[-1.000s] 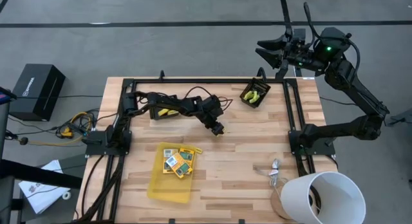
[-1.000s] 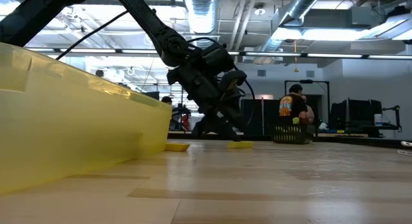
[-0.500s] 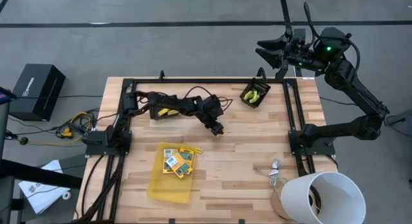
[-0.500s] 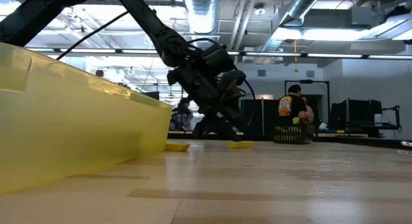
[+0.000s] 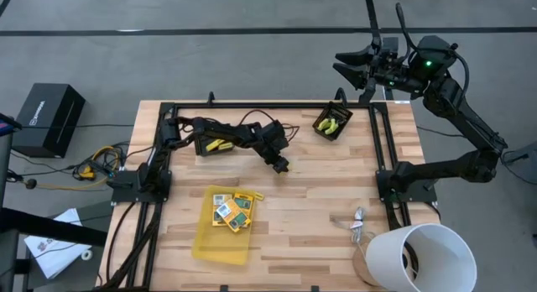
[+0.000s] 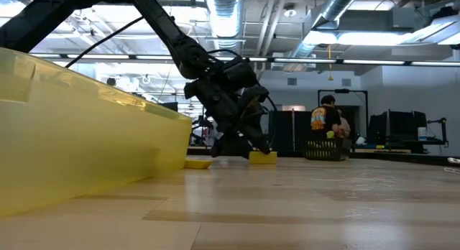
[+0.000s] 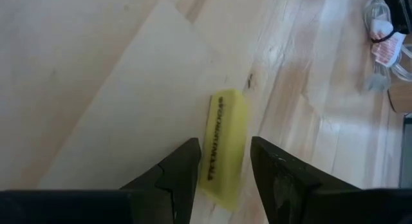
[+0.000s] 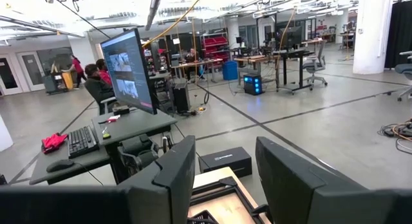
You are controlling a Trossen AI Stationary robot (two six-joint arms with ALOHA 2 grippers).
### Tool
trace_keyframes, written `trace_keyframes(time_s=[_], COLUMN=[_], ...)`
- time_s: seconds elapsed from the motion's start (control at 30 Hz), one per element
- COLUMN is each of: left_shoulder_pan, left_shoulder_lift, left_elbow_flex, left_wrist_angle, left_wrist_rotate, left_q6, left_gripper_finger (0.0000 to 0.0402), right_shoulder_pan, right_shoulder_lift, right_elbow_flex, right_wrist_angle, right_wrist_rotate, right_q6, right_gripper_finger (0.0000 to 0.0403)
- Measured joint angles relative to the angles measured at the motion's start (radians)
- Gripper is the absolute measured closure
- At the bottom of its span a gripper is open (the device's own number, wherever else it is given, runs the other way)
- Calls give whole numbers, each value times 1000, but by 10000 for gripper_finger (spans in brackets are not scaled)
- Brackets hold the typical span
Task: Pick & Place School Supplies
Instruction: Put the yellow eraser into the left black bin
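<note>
My left gripper [image 5: 282, 164] is over the table's middle, part open around a short yellow stick [image 7: 223, 147] with dark print, which also shows in the low view [image 6: 262, 157]. A second yellow stick [image 5: 255, 195] lies flat beside the translucent yellow tray [image 5: 220, 238]. Several printed boxes [image 5: 232, 210] lie in that tray. One black bin [image 5: 332, 124] at the far right holds yellow-green items, and another [image 5: 215, 145] under the left arm holds yellow pieces. My right gripper [image 5: 349, 62] hangs open beyond the table's far right corner, away from everything. My left gripper straddles the yellow stick along its two long sides [image 7: 209, 176], one finger [image 7: 183, 169] on each side, with the fingers lying across its width. They slant down from the table's far left. The stick's free end [image 7: 226, 102] reaches past the fingertips, and it sits just at the tabletop.
A white bucket [image 5: 421, 255] stands at the near right corner, with a bundled pale cable beside it. A black frame rail [image 5: 382, 149] borders the work area. In the low view the tray's wall [image 6: 79, 142] fills the left, and a person [image 6: 327, 121] stands far behind.
My left gripper has moved a little toward the table's far left. The yellow stick lay flat on the table under the fingers and now stands higher between them, shifted slightly left in the low view. The right arm has kept still.
</note>
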Motion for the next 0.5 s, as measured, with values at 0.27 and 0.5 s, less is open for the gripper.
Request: trace_keyframes(time_s=[0.27,0.5], left_shoulder_pan=[-1,-2], left_shoulder_lift=[0,0], left_elbow_flex=[0,-1], left_wrist_angle=[0,-6], left_wrist_rotate=[-2,-23], left_q6=[-3,42], left_gripper_finger=[264,356], right_shoulder_pan=[0,0], right_shoulder_lift=[0,0], right_elbow_flex=[0,0], right_wrist_angle=[0,0], right_wrist_rotate=[0,0], right_q6=[-1,-2], right_gripper_finger=[249,249])
